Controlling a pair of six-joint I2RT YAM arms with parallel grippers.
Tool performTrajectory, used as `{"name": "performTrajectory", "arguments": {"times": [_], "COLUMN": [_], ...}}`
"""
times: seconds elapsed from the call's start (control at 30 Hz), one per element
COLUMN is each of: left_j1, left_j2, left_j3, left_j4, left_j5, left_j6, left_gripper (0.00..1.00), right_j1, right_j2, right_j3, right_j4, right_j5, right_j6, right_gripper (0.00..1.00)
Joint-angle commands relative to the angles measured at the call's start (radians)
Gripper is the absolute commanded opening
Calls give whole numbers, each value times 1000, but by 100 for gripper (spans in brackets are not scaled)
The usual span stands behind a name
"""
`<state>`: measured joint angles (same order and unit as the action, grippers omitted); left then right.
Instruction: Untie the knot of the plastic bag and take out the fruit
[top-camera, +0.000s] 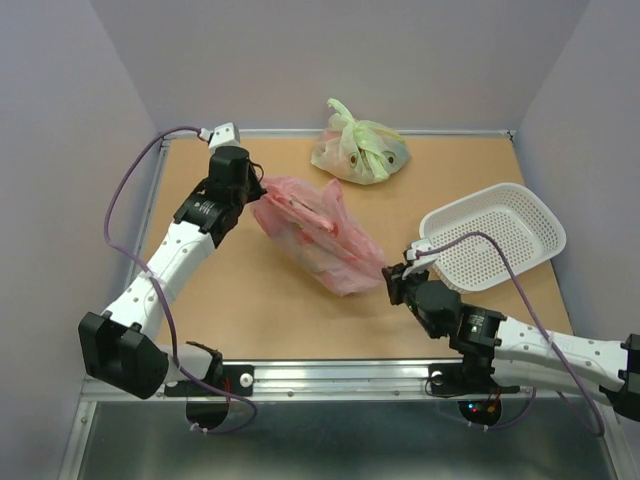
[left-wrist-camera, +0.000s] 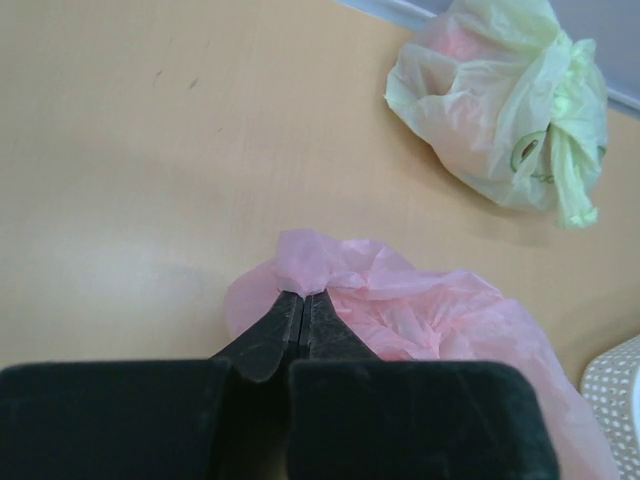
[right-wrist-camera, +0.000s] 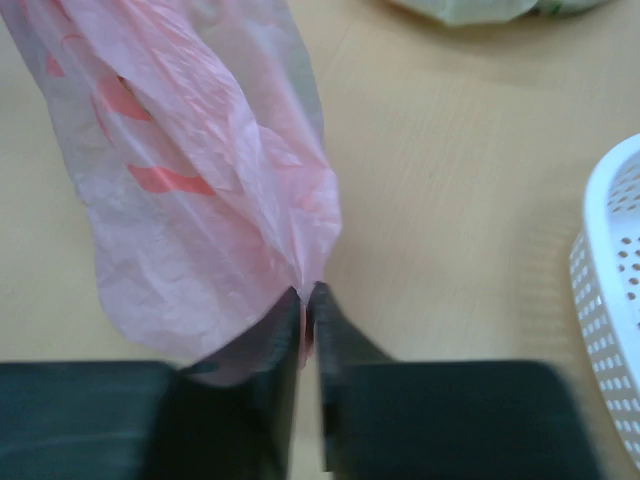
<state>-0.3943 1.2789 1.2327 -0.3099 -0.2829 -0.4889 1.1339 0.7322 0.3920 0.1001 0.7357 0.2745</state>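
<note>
The pink plastic bag (top-camera: 315, 235) stretches across the middle of the table between my two grippers, and it looks limp and crinkled. My left gripper (top-camera: 262, 188) is shut on the bag's far left end. In the left wrist view the gripper (left-wrist-camera: 303, 294) has its tips pressed together on a pinch of the pink bag (left-wrist-camera: 440, 310). My right gripper (top-camera: 388, 272) holds the near right end. In the right wrist view the gripper (right-wrist-camera: 307, 290) stands almost closed, with the bag (right-wrist-camera: 190, 200) caught as thin film between the tips. The fruit is hidden; only red marks show through the plastic.
A pale green knotted bag (top-camera: 358, 150) with round shapes inside lies at the back of the table, also seen from the left wrist (left-wrist-camera: 500, 110). A white perforated basket (top-camera: 495, 235) stands at the right, close to my right gripper (right-wrist-camera: 610, 300).
</note>
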Motion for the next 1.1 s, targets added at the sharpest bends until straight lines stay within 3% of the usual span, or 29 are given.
{"name": "performTrajectory", "arguments": {"times": [0.0, 0.03, 0.07, 0.2, 0.27, 0.4, 0.57, 0.9, 1.07], "left_j1": [28, 26, 28, 26, 26, 28, 26, 28, 28], "left_j2": [-23, -24, -23, -35, -36, -49, -79, -101, -102], "left_j3": [-77, -85, -81, -96, -101, -105, -113, -121, -124], "left_j4": [142, 147, 147, 173, 183, 175, 180, 183, 184], "left_j5": [71, 97, 140, 236, 264, 257, 219, 180, 176], "left_j6": [164, 173, 190, 205, 211, 223, 230, 236, 237], "left_gripper": [0, 0, 0, 0, 0, 0, 0, 0, 0], "right_j1": [6, 6, 6, 6, 6, 4, -23, -140, -201], "right_j2": [89, 116, 146, 281, 369, 562, 690, 760, 774], "right_j3": [141, 181, 250, 387, 476, 638, 757, 792, 775], "right_j4": [-80, -91, -95, -123, -123, -122, -114, -109, -108], "right_j5": [-157, -182, -226, -252, -219, -104, 92, 134, 79], "right_j6": [-108, -124, -141, -198, -224, -258, -212, -17, 54], "right_gripper": [28, 37, 54, 80, 88, 92, 93, 86, 84]}}
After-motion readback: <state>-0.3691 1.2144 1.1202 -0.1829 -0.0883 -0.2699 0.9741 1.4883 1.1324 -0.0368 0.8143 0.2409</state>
